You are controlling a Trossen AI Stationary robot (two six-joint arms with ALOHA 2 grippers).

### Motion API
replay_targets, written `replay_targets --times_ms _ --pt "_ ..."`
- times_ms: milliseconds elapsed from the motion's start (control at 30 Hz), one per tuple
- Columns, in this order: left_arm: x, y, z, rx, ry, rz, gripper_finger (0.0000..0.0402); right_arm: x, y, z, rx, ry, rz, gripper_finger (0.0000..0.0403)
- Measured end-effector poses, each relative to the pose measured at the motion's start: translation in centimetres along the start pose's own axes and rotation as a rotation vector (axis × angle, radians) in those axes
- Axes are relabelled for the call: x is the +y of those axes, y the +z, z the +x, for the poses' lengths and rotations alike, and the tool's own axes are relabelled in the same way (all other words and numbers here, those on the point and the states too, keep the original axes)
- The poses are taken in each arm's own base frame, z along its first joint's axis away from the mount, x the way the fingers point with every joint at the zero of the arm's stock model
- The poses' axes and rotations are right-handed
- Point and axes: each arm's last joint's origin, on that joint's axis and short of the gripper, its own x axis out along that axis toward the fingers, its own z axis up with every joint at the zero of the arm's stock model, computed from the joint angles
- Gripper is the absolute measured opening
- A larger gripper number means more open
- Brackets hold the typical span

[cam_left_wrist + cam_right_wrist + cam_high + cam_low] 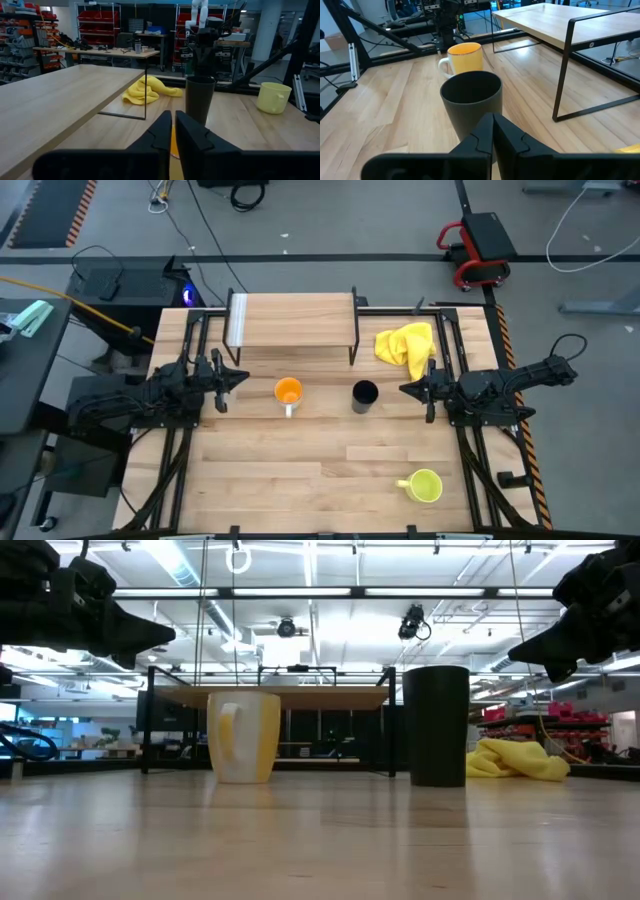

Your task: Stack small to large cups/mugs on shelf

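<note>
The orange-inside mug [288, 392] stands upright on the table in front of the shelf [290, 318], its pale handle toward the near edge. The black cup [365, 395] stands upright to its right. The yellow-green mug [425, 486] stands near the table's near right corner. My left gripper [240, 378] is shut and empty, above the table, left of the orange-inside mug. My right gripper [405, 389] is shut and empty, right of the black cup [471, 100]; the right wrist view shows the cup just ahead of its fingertips [493, 131].
A yellow cloth [405, 345] lies crumpled on the table, right of the shelf and behind the right gripper. The shelf's thin black legs [562, 70] stand just behind the cups. Bare tabletop [300, 470] lies between the cups and the near edge.
</note>
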Motion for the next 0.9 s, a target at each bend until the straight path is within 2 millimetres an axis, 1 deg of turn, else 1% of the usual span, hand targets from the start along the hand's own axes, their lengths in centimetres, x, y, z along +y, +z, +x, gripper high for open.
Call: replay_targets --times_ms 133,500,900 --pt "0.0 0.0 0.0 0.001 0.001 0.0 0.0036 0.0 0.0 0.0 0.0 0.0 0.0 0.0017" --pt "0.0 -0.01 0.0 0.001 0.0 0.0 0.0023 0.0 0.0 0.0 0.0 0.0 0.0 0.0017" --pt "0.0 -0.01 0.0 0.001 0.0 0.0 0.0036 0.0 0.0 0.0 0.0 0.0 0.0 0.0017"
